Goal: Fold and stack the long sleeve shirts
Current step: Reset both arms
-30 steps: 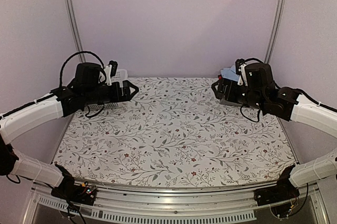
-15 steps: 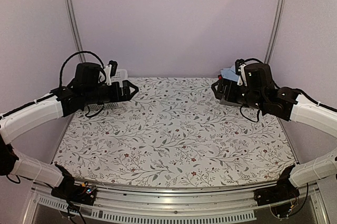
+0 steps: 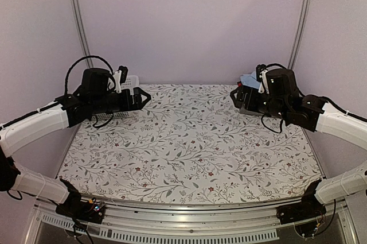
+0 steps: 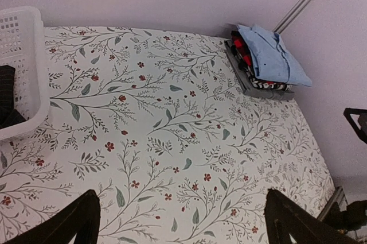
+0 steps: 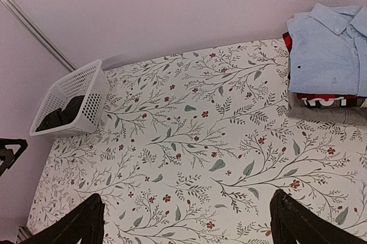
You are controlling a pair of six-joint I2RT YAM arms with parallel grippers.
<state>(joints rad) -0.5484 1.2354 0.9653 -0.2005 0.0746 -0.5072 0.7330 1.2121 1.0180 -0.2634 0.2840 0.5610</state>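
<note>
On the desk [image 3: 189, 140], the white basket [image 5: 92, 103] sits at 10 o'clock and the folded stack at 2 o'clock: light blue shirt [image 5: 327, 49] on top, plaid shirt [image 5: 321, 100] beneath, grey shirt [image 5: 321, 115] lowest. A dark cloth [image 5: 57, 116] lies in the basket, possibly another shirt; it is too small to tell. Left tool [image 4: 182, 212] and right tool [image 5: 186, 212] hang released, grasping nothing. The left should enter the basket from above, pinch near a shoulder, and lift clear of the lattice.
</note>
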